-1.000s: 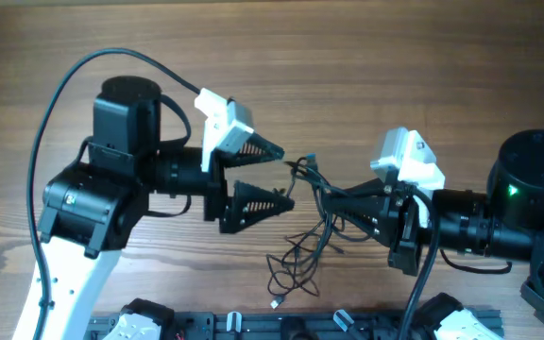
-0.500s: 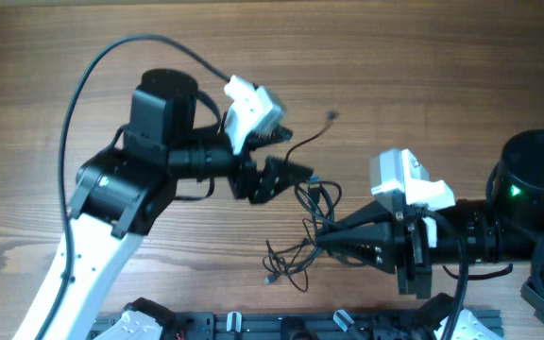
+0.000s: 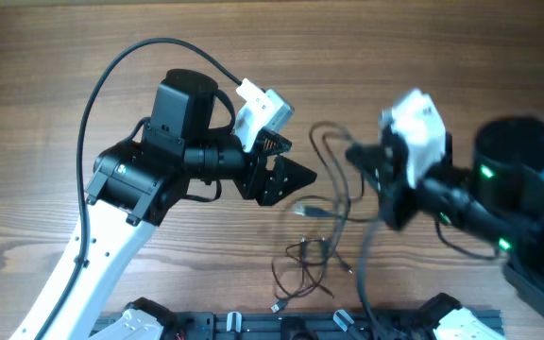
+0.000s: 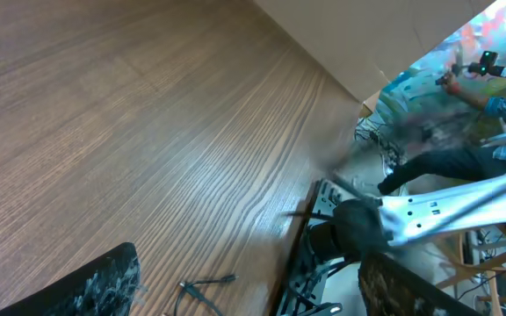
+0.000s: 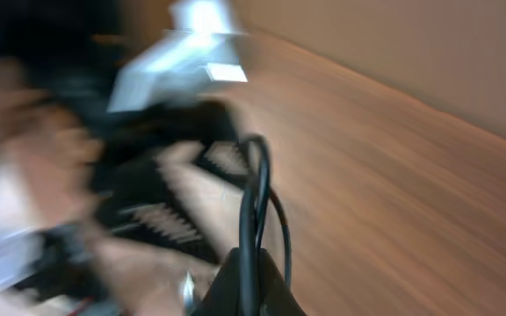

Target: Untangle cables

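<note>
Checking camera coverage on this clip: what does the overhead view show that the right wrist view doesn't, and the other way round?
Only overhead: the loose tangle of the cables lying on the table, below the lifted loops. Only right wrist: close up, a strand pinched in the right gripper. Both: the open left gripper and the lifted loop, though the wrist view is blurred.
</note>
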`<state>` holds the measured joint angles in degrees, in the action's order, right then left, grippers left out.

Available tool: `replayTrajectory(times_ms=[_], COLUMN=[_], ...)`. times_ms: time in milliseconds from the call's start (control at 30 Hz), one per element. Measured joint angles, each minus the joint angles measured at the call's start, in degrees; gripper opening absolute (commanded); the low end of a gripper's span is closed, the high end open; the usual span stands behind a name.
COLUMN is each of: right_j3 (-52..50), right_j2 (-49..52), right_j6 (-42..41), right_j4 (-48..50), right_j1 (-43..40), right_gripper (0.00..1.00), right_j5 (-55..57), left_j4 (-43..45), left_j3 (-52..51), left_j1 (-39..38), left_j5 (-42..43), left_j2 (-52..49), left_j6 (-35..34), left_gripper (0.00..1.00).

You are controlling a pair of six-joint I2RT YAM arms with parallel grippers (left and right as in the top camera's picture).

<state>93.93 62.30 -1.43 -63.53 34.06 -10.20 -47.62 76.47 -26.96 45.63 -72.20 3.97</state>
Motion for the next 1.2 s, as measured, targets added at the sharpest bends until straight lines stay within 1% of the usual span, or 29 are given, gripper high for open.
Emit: replayTrajectory(times_ms=[67, 133, 167, 233, 300, 400, 467, 500, 533, 567, 600, 633, 700, 767, 867, 933, 1033, 1200], right_j3=[0.0, 0.0, 0.0, 0.0, 0.0, 0.0, 0.0, 0.0, 0.0, 0.0, 0.0, 0.0, 0.0, 0.0, 0.0, -0.3, -0.6, -0.7], right_j2=[3.6, 7.3, 10.5, 14.0, 15.8, 15.5, 14.9, 14.4, 14.1, 14.0, 14.0, 14.0, 14.0, 14.0, 15.8, 18.9, 23.3, 28.7], right_j6=[-2.1, -3.4, -4.0, -4.7, -5.0, -4.6, -4.3, -5.1, -8.8, -11.5, -14.0, -16.5, -17.4, -16.7, -15.0, -15.4, -17.4, -18.5], right_j4=[0.1, 0.4, 1.5, 4.6, 7.9, 9.0, 8.5, 7.8, 5.4, 3.7, 2.6, 1.9, 1.6, 0.2, -6.6, -14.3, -19.6, -19.8], right_j1=[0.0, 0.0, 0.0, 0.0, 0.0, 0.0, 0.0, 0.1, 0.2, 0.2, 0.2, 0.0, -0.1, 0.0, 0.0, 0.0, 0.0, 0.0], right_gripper=[0.04, 0.04, 0.04, 0.04, 0.04, 0.04, 0.04, 0.04, 0.25, 0.59, 0.88, 1.00, 1.00, 1.00, 1.00, 1.00, 1.00, 1.00], right_j5=[5.6, 8.1, 8.7, 6.4, 2.2, 0.8, 4.0, 8.5, 18.3, 25.3, 30.4, 35.5, 37.7, 36.0, 28.1, 25.2, 24.5, 25.9], left_j4=[0.0, 0.1, 0.6, 1.9, 2.9, 3.0, 2.8, 2.7, 2.3, 1.9, 1.5, 1.0, 0.4, -0.7, -4.4, -6.8, -10.2, -14.1], left_j3=[0.0, 0.0, 0.0, 0.0, 0.0, 0.0, 0.0, 0.0, 0.0, 0.0, 0.0, 0.0, 0.0, 0.0, 0.0, 0.0, 0.0, 0.0], left_j1=[0.0, 0.0, 0.0, 0.0, 0.0, 0.0, 0.0, 0.0, 0.0, 0.0, 0.0, 0.0, 0.0, 0.0, 0.0, 0.0, 0.0, 0.0], left_j5=[0.0, 0.1, 0.7, 1.2, 1.4, 1.2, 0.7, 0.7, 0.6, 0.6, 0.5, 0.4, 0.4, -0.1, -2.3, -4.4, -9.2, -20.4], left_j2=[0.0, 0.0, 0.0, 0.0, 0.0, 0.0, 0.0, 0.0, 0.0, 0.0, 0.0, 0.0, 0.0, 0.0, 0.0, 0.0, 0.0, 0.0], left_j6=[0.0, 0.0, 0.0, 0.0, 0.0, 0.0, 0.0, 0.0, 0.0, 0.0, 0.0, 0.0, 0.0, 0.0, 0.0, 0.0, 0.0, -0.1], left_gripper=[0.82, 0.82, 0.82, 0.83, 0.82, 0.83, 0.83, 0.83, 0.83, 0.83, 0.83, 0.83, 0.84, 0.84, 0.84, 0.84, 0.84, 0.87])
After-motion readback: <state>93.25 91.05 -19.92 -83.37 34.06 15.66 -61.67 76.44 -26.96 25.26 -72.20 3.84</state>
